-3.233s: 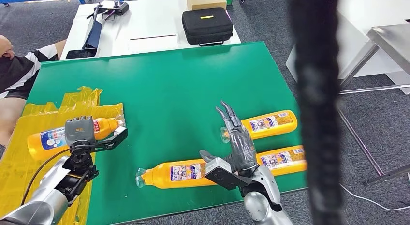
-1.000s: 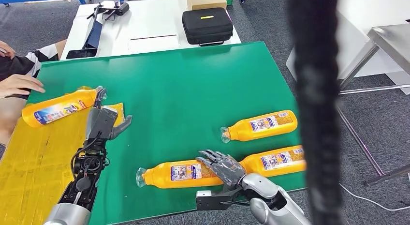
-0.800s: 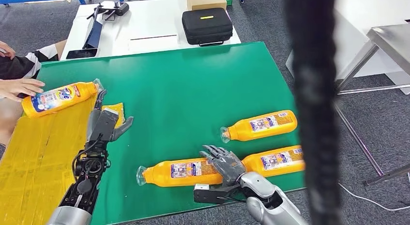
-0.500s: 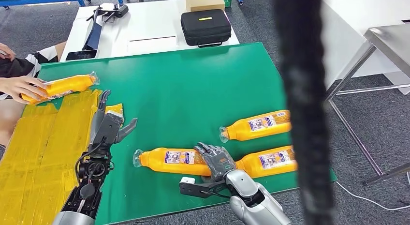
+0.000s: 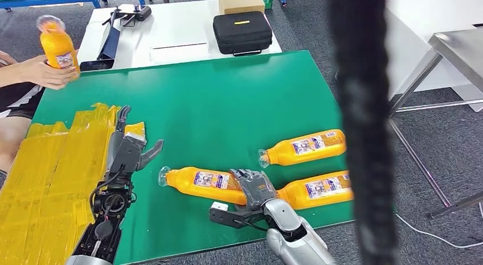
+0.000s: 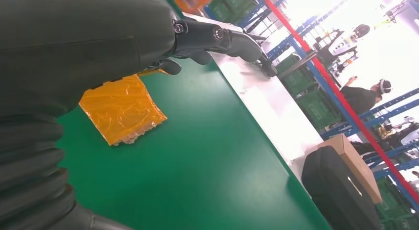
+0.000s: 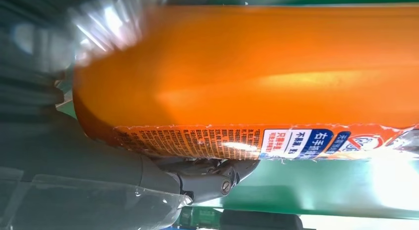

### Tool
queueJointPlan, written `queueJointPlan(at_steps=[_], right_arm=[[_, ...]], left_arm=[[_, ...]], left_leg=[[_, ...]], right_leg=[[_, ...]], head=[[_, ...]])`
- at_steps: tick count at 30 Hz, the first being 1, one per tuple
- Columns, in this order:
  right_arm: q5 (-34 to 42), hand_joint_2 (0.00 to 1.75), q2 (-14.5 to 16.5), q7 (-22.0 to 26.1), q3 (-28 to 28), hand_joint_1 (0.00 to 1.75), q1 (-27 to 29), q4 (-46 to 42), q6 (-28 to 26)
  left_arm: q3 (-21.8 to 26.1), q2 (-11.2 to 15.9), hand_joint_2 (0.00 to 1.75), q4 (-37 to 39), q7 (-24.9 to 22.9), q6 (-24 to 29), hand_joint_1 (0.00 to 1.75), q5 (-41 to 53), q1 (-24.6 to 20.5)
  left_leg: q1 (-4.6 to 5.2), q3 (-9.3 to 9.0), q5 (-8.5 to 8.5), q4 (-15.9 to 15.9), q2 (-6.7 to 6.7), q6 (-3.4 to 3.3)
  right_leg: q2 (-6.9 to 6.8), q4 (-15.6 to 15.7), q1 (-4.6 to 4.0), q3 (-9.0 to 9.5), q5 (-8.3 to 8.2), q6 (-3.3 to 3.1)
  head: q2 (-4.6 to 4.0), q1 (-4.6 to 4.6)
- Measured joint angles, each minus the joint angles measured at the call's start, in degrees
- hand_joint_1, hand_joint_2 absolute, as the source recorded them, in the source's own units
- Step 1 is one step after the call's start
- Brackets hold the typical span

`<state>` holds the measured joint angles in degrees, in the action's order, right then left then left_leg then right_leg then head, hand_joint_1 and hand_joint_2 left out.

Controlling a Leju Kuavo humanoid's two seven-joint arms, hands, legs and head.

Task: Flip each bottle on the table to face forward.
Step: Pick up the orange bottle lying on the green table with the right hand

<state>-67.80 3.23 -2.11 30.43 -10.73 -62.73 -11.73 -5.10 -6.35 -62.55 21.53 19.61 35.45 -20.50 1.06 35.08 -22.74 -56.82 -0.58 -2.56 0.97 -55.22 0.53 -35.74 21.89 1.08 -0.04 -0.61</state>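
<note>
A: Take the green table (image 5: 228, 100) as the anchor. What sits on it, biggest first?

B: The yellow sheeting (image 5: 51, 168) covers its left end. Then three orange bottles lie on their sides toward the near right: the far bottle (image 5: 305, 146), the near-edge bottle (image 5: 316, 189), and the middle bottle (image 5: 199, 180), angled, cap pointing left.

A: And the hands?

B: The right hand (image 5: 254, 188) wraps the base end of the middle bottle; the right wrist view shows fingers (image 7: 207, 178) curled under its label, so it grips. The left hand (image 5: 128, 151) hovers above the sheeting's edge, fingers spread, holding nothing. Beyond the table's far left corner, a person's hand (image 5: 48, 74) holds a fourth bottle (image 5: 58, 48) upright.

A: Risks?

B: The grip sits at one end, so I'd expect the cap end to sag or swing during the turn. The near-edge bottle lies just beside the right hand; a sweep could knock it off the table.
</note>
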Motion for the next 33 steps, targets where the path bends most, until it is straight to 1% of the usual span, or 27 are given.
queueJointPlan(at_steps=[5, 8, 11, 13, 16, 18, 21, 23, 27, 30, 33], right_arm=[[0.00, 1.75, 0.39, 0.03, -0.66, 1.75, 0.12, 0.11, -0.07], [0.20, 1.75, 0.55, 0.19, -0.99, 1.75, 0.29, 0.16, -0.98], [1.34, 1.75, 0.85, 0.80, -1.90, 1.75, 0.84, -0.03, -3.69], [3.37, 1.75, 1.08, 1.85, -3.17, 1.75, 1.74, -0.63, -7.04], [8.39, 1.75, 1.43, 4.70, -5.92, 1.75, 3.30, -2.39, -13.47], [12.87, 1.75, 1.92, 7.76, -8.04, 1.75, 4.06, -3.84, -17.39], [19.68, 1.75, 2.84, 12.83, -11.13, 1.75, 4.72, -5.72, -22.34], [22.94, 1.75, 3.31, 15.42, -12.81, 1.75, 4.89, -6.75, -24.86], [26.97, 1.75, 4.00, 19.23, -15.06, 1.75, 4.98, -8.13, -27.59], [28.51, 1.75, 4.75, 22.02, -16.55, 1.75, 4.97, -8.67, -27.85], [28.88, 1.75, 5.26, 23.24, -17.33, 1.75, 4.95, -8.86, -27.87]], left_arm=[[-0.02, -0.05, 1.75, -0.05, 0.00, 0.00, 0.00, -0.02, 0.12], [-0.04, -0.08, 1.75, -0.14, 0.00, 0.00, 0.00, -0.13, 0.17], [-0.04, -0.22, 1.75, -0.93, 0.05, -0.09, 0.00, -0.73, 0.48], [-0.04, -0.36, 1.75, -2.20, 0.19, -0.82, 0.00, -1.87, 1.00], [-0.15, -0.49, 1.75, -4.66, 0.37, -4.02, 0.00, -5.13, 1.97], [-0.74, -0.49, 1.75, -6.27, 0.34, -7.19, 0.00, -7.40, 2.41], [-2.44, -0.43, 1.75, -8.68, 0.29, -11.99, 0.00, -10.52, 2.72], [-3.65, -0.39, 1.75, -10.33, 0.13, -14.60, 0.00, -13.09, 2.88], [-5.89, -0.26, 1.75, -13.71, -1.11, -19.46, 0.00, -19.87, 3.30], [-7.10, -0.09, 1.75, -15.66, -2.25, -23.86, 0.00, -26.26, 3.50], [-7.64, 0.01, 1.75, -16.40, -2.57, -25.78, 0.00, -28.87, 3.55]], left_leg=[[0.00, 0.01, 0.00, 0.00, 0.00, 0.00], [0.01, 0.02, 0.01, 0.00, -0.01, -0.01], [0.01, 0.06, 0.02, 0.00, -0.05, -0.03], [0.01, 0.14, 0.04, -0.01, -0.13, -0.05], [0.02, 0.29, 0.05, -0.01, -0.21, -0.06], [0.02, 0.35, 0.05, -0.02, -0.22, -0.06], [0.03, 0.40, 0.04, -0.02, -0.28, -0.06], [0.03, 0.41, 0.03, -0.02, -0.28, -0.06], [0.02, 0.43, 0.02, -0.02, -0.27, -0.06], [0.02, 0.43, 0.03, -0.01, -0.28, -0.05], [0.01, 0.43, 0.03, -0.01, -0.28, -0.05]], right_leg=[[0.00, 0.00, 0.00, -0.01, 0.00, 0.00], [-0.01, 0.00, 0.00, -0.01, 0.00, 0.00], [-0.02, 0.00, 0.00, -0.02, 0.00, 0.00], [-0.04, 0.00, 0.01, -0.07, 0.00, 0.01], [-0.05, 0.00, 0.02, -0.19, -0.01, 0.02], [-0.05, 0.00, 0.02, -0.24, -0.01, 0.02], [-0.07, 0.00, 0.02, -0.28, -0.01, 0.02], [-0.07, 0.00, 0.02, -0.29, 0.00, 0.02], [-0.06, 0.00, 0.02, -0.31, 0.00, 0.02], [-0.07, 0.00, 0.02, -0.31, 0.00, 0.02], [-0.06, 0.00, 0.02, -0.31, 0.00, 0.02]], head=[[0.00, 0.00], [0.00, 0.01], [0.00, 0.00], [0.00, 0.01], [0.00, 0.01], [0.00, 0.00], [0.00, 0.00], [0.00, 0.00], [0.00, -0.01], [0.00, -0.01], [0.00, -0.01]])
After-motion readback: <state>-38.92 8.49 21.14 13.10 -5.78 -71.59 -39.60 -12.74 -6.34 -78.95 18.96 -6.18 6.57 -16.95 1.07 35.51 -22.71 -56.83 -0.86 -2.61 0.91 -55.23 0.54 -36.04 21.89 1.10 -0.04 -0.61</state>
